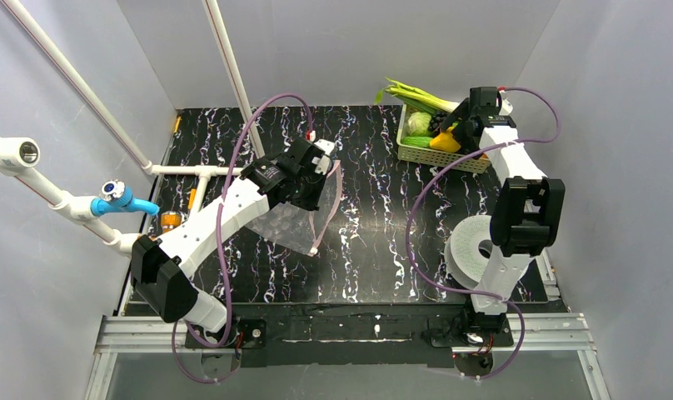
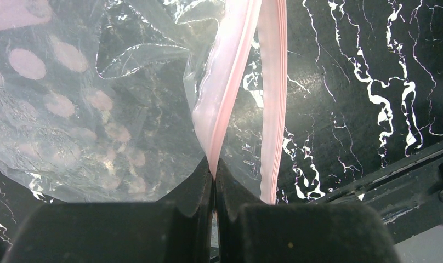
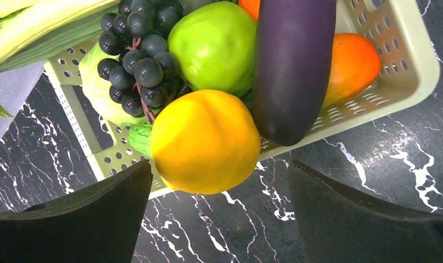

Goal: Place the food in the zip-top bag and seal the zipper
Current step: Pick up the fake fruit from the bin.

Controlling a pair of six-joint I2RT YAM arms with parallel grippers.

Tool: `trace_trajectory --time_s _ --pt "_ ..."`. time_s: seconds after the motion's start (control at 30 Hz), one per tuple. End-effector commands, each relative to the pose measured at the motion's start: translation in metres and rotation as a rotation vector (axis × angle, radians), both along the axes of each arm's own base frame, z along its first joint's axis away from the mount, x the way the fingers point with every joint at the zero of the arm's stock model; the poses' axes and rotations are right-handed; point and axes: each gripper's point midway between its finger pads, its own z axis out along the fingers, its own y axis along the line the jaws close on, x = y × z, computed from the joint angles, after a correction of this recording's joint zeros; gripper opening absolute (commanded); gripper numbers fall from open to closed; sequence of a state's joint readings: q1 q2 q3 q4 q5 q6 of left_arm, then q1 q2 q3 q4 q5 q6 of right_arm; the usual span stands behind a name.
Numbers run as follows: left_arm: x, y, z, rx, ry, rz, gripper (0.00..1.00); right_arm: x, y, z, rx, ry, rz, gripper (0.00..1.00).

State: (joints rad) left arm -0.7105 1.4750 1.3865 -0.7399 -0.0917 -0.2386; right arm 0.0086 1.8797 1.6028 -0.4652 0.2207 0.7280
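Note:
My left gripper point(image 1: 323, 163) is shut on one pink lip of the clear zip-top bag point(image 1: 296, 218) and holds it above the table. In the left wrist view the zipper strip point(image 2: 226, 93) runs up from between my shut fingertips point(image 2: 214, 174); the other lip point(image 2: 273, 104) hangs apart, so the mouth gapes. My right gripper point(image 1: 451, 125) is open over the pale green basket point(image 1: 416, 153). In the right wrist view a yellow fruit point(image 3: 205, 141) lies ahead of the open gripper point(image 3: 219, 186), with dark grapes point(image 3: 137, 60), a green fruit point(image 3: 214, 46), a purple eggplant point(image 3: 290, 66) and an orange fruit point(image 3: 353, 63).
A long green-and-white leek point(image 1: 416, 96) lies across the basket's far side. A white tape roll point(image 1: 471, 246) sits by my right arm. White pipes point(image 1: 108, 125) with a blue valve point(image 1: 121, 198) stand at the left. Grey walls enclose the table.

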Motion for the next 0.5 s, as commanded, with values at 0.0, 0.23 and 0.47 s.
trace_trajectory --time_s 0.0,0.23,0.47 --pt "-0.005 0.001 0.014 -0.037 -0.022 -0.01 0.0 0.012 0.001 0.012 0.011 -0.034 -0.006 0.98" --pt "-0.005 0.001 0.014 -0.037 -0.023 -0.009 0.0 0.019 0.011 0.004 0.053 -0.033 0.021 0.98" --pt "-0.005 0.001 0.015 -0.039 -0.024 -0.01 0.0 0.023 0.014 0.002 0.067 -0.043 0.032 0.93"
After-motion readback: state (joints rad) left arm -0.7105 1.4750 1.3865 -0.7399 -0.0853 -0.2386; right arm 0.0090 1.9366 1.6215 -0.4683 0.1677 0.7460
